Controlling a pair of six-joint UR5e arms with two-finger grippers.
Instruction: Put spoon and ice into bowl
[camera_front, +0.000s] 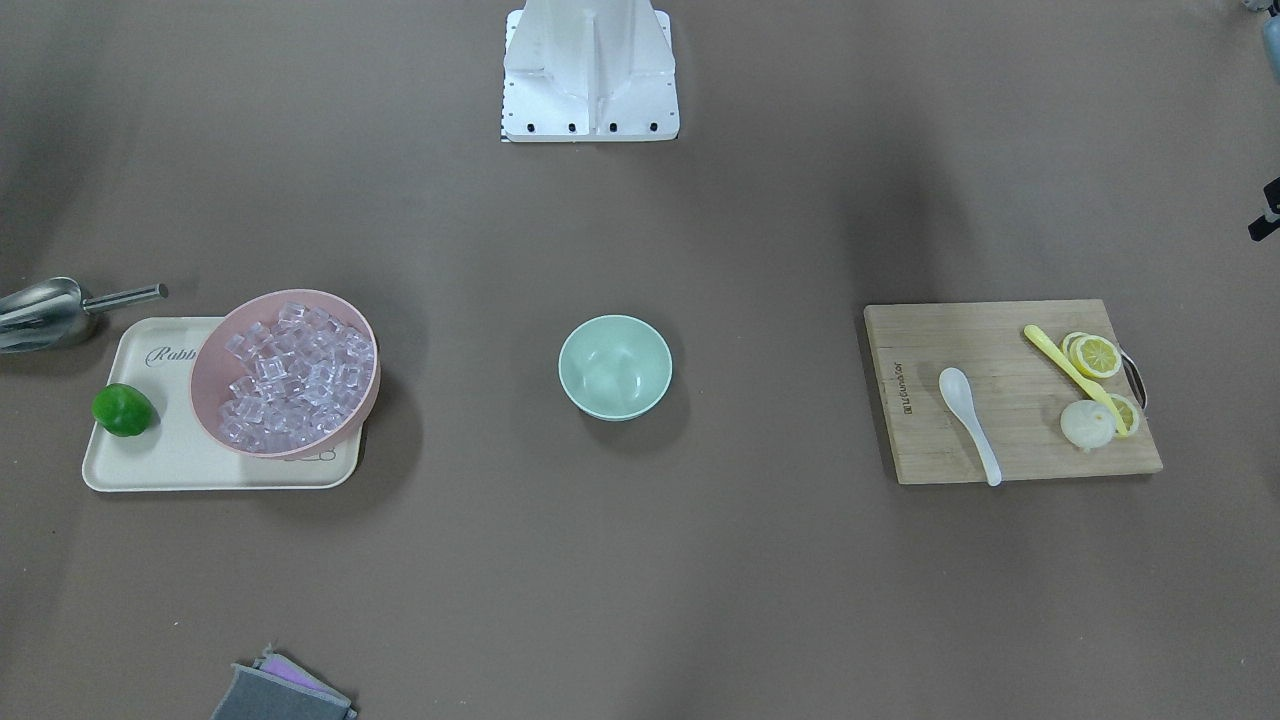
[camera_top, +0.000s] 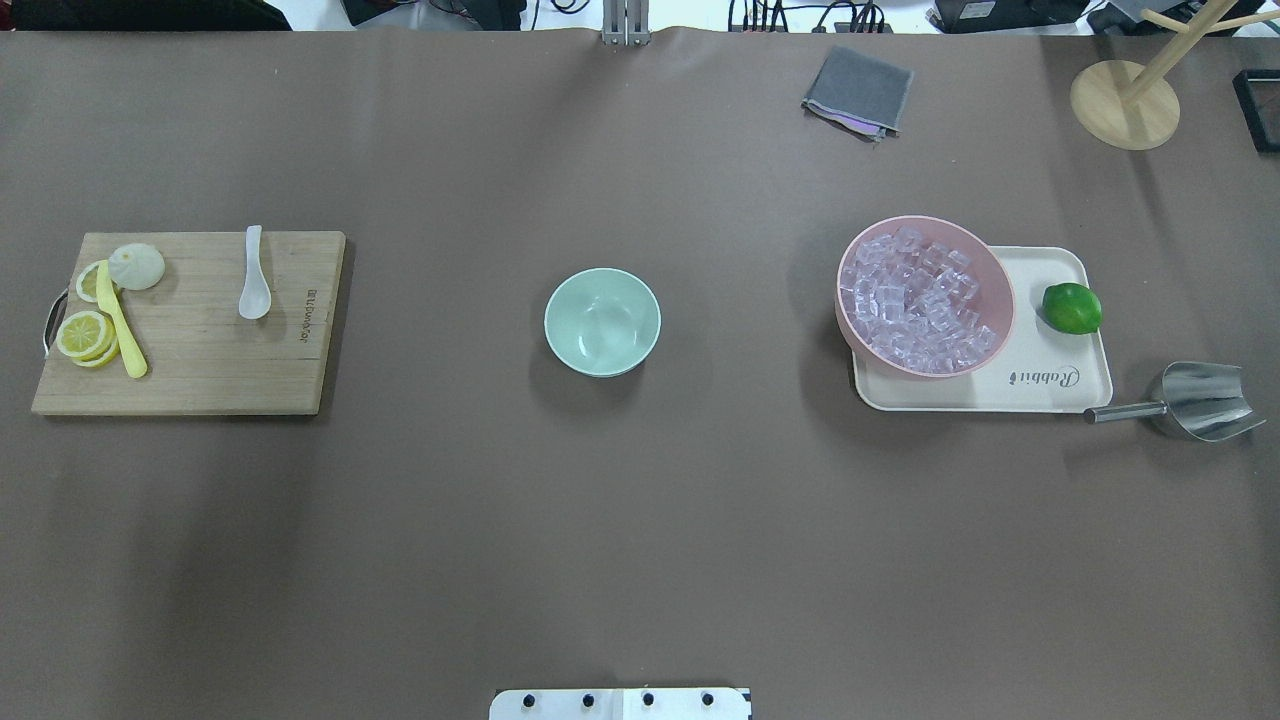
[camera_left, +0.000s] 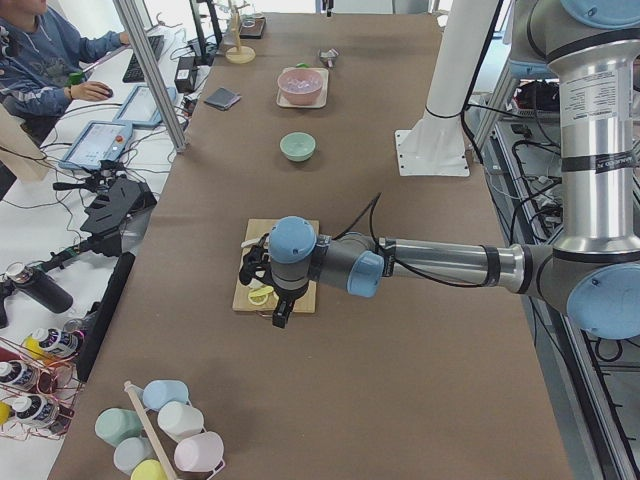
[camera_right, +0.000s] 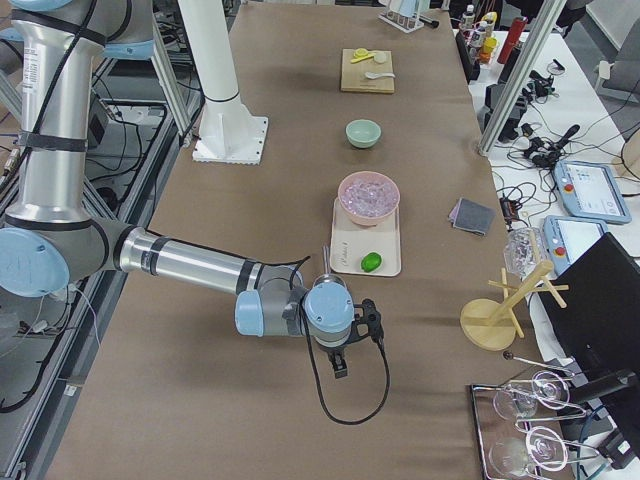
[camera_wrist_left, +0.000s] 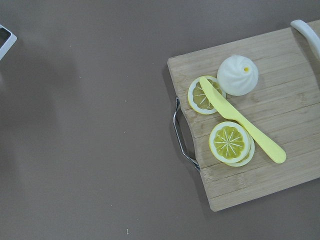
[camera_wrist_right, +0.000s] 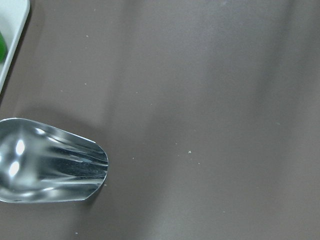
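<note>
The white spoon (camera_top: 253, 290) lies on a wooden cutting board (camera_top: 200, 370) at the table's left; it also shows in the front view (camera_front: 968, 420). The mint-green bowl (camera_top: 602, 320) stands empty at the table's middle. Clear ice cubes (camera_top: 920, 300) fill a pink bowl (camera_top: 995, 280) on the right. My left gripper (camera_left: 279, 316) hangs above the table just beyond the board's outer end. My right gripper (camera_right: 340, 366) hangs above the table beyond the metal scoop. Both show only in the side views, and both are open.
The pink bowl and a green lime (camera_top: 1072, 308) sit on a cream tray (camera_top: 1050, 385). A metal scoop (camera_top: 1200, 400) lies right of the tray. A yellow knife (camera_top: 120, 325), lemon slices (camera_top: 85, 335) and a white bun (camera_top: 136, 266) share the board. A grey cloth (camera_top: 858, 92) lies far back.
</note>
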